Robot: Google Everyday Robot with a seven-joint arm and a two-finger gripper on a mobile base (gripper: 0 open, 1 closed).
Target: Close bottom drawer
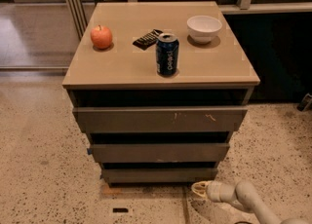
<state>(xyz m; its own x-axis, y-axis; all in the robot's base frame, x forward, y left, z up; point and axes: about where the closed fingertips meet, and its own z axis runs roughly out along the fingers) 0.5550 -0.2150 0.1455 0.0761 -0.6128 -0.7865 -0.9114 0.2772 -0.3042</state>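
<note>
The bottom drawer (159,175) is the lowest of the cabinet's three drawers, with a plain flat grey-brown front. It sits near floor level, its front set back behind the fronts above. My gripper (197,189) is low at the floor, just in front of and below the drawer's right end, at the tip of my white arm (243,199) that comes in from the lower right. The middle drawer (160,152) and the tall top drawer (160,119) with pale scratch marks stick out above it.
On the cabinet top (122,67) stand a red apple (101,36), a dark remote control (147,39), a blue soda can (167,54) and a white bowl (204,27). Speckled floor (39,169) surrounds the cabinet. A dark panel (280,57) stands to the right.
</note>
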